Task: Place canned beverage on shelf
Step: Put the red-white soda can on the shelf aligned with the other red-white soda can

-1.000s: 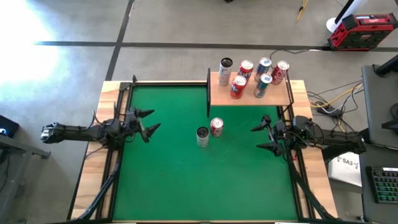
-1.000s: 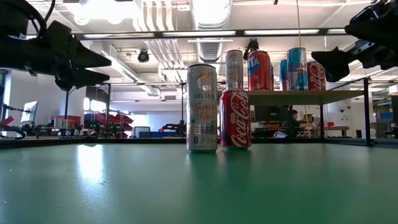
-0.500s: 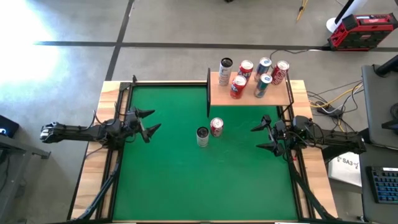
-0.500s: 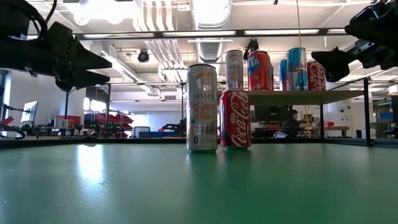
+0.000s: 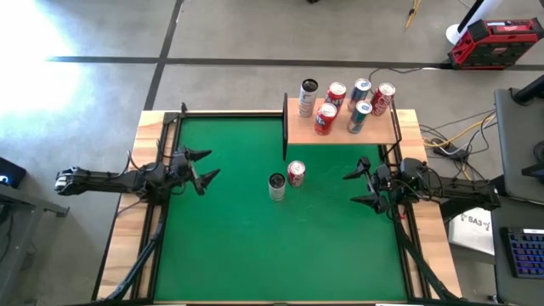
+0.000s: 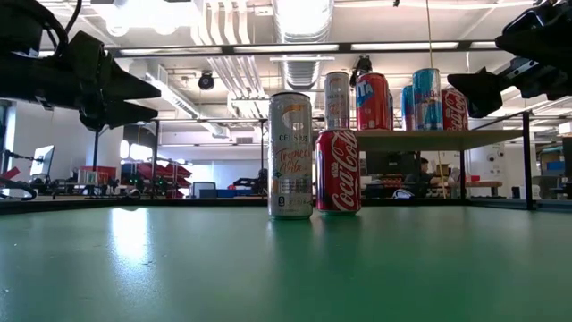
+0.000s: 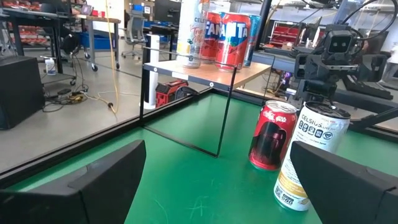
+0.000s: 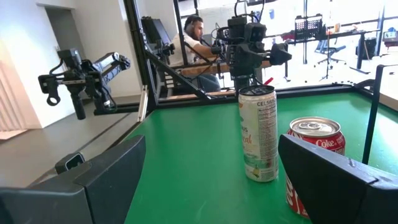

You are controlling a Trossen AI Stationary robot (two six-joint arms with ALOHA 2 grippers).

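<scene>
A red toolbox [image 5: 495, 42] is seen at the upper right of the high view, on the grey floor. Yellow cables [image 5: 455, 136] are spread beside the table's right edge, and a keyboard [image 5: 524, 252] is placed at the lower right. A seated person [image 8: 200, 46] is visible in the upper middle of the right wrist view, behind the table.

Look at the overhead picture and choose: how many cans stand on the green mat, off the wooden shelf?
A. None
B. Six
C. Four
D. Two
D: only the tall white can and the red cola can stand side by side on the green mat, while all the other cans sit up on the wooden shelf.
</scene>
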